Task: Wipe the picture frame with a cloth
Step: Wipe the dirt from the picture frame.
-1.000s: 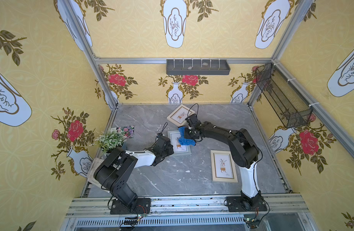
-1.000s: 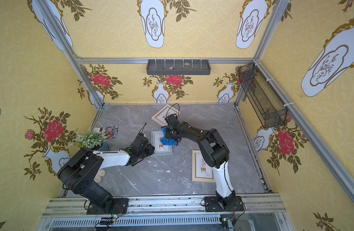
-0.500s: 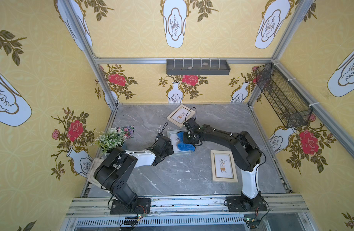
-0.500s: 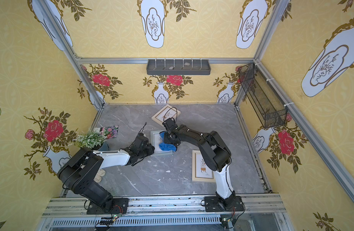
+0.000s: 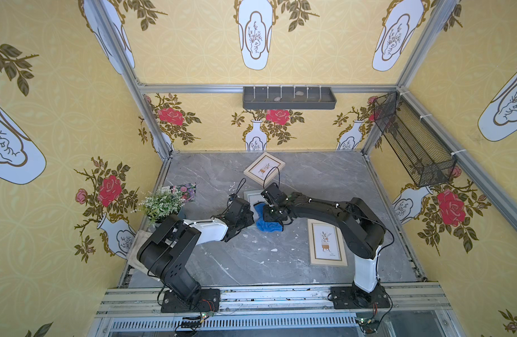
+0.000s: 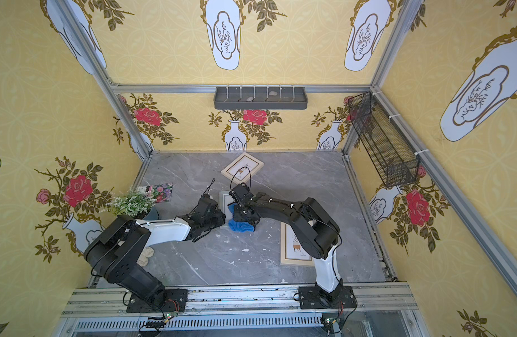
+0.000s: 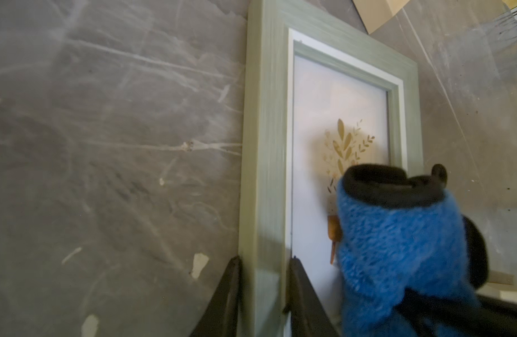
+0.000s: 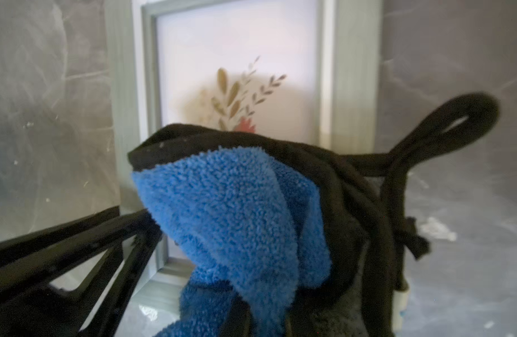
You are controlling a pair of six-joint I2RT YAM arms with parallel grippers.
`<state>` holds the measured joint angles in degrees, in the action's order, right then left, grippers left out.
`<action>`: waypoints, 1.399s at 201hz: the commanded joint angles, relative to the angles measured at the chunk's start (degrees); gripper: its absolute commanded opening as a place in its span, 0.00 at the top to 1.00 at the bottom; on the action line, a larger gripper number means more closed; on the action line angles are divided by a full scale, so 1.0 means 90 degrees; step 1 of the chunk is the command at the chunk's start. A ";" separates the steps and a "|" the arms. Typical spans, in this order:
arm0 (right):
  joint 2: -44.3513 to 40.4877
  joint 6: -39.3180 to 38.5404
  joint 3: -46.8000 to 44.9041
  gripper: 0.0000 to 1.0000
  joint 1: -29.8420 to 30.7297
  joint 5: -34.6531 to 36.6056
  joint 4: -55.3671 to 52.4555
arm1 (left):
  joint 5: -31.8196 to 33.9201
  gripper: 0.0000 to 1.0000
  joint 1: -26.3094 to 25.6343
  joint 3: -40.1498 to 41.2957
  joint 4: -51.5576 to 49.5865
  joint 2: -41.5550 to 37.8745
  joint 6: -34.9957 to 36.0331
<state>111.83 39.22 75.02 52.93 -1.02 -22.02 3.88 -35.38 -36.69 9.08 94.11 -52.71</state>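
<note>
Clamps the bunched plush bright-blue microfibre cloth (image 5: 269,227) in the tight-shut right hand (image 5: 271,218), spilling onto the grey marble table (image 5: 251,256) and pressed on the glass of the flat grey-green wooden picture frame (image 7: 266,146). Pinches a side rail of that frame between the left hand's (image 7: 265,259) slightly parted jaws.

The left claw (image 5: 248,217) and right claw (image 5: 273,217) are black, on black arms (image 5: 324,207) with one white link (image 5: 206,230) each. Black cables (image 5: 274,172) loop from the wrists.
</note>
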 commanded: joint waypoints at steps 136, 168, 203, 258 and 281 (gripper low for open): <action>0.0411 0.0199 0.0307 0.93 0.0126 -0.0230 -0.0004 | 0.0000 0.78 -0.0064 0.0190 -0.2506 0.0117 -0.0300; 0.0198 0.0203 -0.0025 0.93 -0.0084 -0.0194 0.0022 | 0.0026 0.78 -0.0064 0.0248 -0.2496 0.0101 -0.0306; -0.0514 0.0164 -0.0869 0.92 -0.0602 0.0072 0.0010 | 0.0044 0.78 -0.0063 0.0230 -0.2508 0.0086 -0.0299; 0.0393 0.0118 0.0200 0.93 0.0126 -0.0214 -0.0050 | 0.0055 0.78 -0.0059 0.0338 -0.2463 -0.0007 -0.0351; 0.0467 0.0148 0.0340 0.93 0.0134 -0.0231 -0.0046 | 0.0058 0.78 -0.0064 0.0340 -0.2485 -0.0026 -0.0298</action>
<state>115.28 40.62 77.62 53.95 -1.93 -19.05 5.10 -36.01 -35.40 8.12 92.51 -55.64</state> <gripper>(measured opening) 0.144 0.260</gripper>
